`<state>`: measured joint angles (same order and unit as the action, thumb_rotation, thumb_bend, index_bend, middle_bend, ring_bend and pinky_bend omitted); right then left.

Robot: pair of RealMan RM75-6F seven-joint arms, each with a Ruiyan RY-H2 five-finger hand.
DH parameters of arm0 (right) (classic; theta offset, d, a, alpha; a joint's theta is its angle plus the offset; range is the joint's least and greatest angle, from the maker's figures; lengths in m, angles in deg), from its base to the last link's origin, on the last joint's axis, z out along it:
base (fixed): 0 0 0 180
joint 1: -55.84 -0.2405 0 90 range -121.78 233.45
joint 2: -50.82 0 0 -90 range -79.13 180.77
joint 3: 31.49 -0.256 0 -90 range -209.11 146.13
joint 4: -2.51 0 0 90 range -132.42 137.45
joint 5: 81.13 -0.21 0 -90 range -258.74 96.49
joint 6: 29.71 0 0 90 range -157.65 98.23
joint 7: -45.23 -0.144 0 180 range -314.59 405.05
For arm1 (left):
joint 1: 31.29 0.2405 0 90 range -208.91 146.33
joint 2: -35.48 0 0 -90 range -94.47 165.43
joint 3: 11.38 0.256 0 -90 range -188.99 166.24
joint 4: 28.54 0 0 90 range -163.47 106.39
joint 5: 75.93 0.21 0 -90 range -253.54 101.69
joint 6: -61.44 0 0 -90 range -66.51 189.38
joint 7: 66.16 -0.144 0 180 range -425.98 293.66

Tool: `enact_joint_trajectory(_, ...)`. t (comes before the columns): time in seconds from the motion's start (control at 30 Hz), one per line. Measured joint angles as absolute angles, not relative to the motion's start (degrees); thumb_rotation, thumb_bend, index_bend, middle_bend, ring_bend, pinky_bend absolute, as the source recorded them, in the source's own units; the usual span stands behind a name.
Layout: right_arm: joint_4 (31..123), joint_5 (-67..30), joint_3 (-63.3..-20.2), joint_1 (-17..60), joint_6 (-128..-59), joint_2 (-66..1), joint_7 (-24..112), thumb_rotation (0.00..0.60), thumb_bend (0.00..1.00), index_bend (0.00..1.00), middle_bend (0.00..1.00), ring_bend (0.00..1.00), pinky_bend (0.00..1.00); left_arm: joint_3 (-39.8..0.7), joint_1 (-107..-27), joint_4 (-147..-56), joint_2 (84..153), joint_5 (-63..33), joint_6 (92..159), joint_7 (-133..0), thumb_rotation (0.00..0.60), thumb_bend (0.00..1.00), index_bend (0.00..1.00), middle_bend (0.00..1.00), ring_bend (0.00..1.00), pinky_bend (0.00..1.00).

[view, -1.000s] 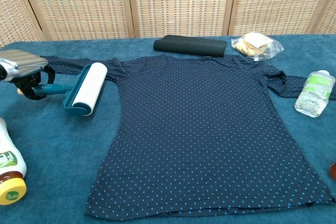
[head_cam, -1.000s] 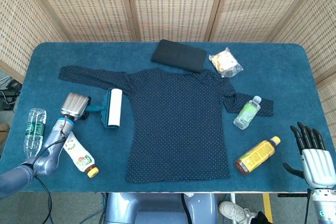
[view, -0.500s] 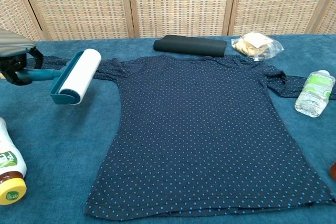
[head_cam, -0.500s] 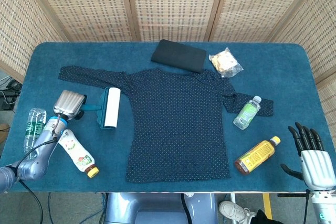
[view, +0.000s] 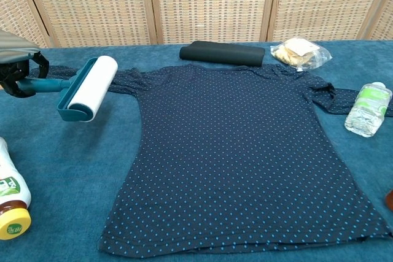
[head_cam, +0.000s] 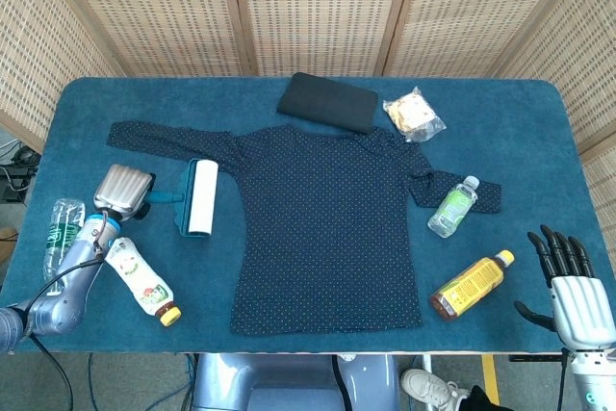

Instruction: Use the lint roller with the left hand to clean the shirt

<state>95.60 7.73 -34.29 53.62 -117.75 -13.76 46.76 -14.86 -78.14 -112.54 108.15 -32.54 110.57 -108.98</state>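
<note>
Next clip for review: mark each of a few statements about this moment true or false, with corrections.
1. The left hand holds the lint roller by its handle. True.
2. The roller head is over the middle of the shirt. False: it is off the shirt body's edge, by the sleeve.
3. The right hand holds the orange bottle. False: its fingers are spread, holding nothing, apart from the bottle.
4. A folded dark cloth lies beyond the shirt's collar. True.
</note>
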Motion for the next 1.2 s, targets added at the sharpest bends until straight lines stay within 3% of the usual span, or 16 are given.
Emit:
enact_joint_trajectory(0.53,95.6,7.3,-34.4,53.5,-117.3,-13.7,46.5,0.6,0.09,0.0,0.0,0.0,0.0,-12.8,-83.8,-115.3,107.7,-41.0,109.6,-116.9,0.6,0.78,0.86,0.75,0.6,0.58)
enact_joint_trajectory(1.2,93.7,5.1,-34.8,53.0,-115.0,-13.8,43.8,0.6,0.09,0.0,0.0,0.0,0.0,-12.3,-95.5,-115.5,114.9,-52.6,111.3,-128.3,0.6,0.78,0.87,0.75,0.6,0.58)
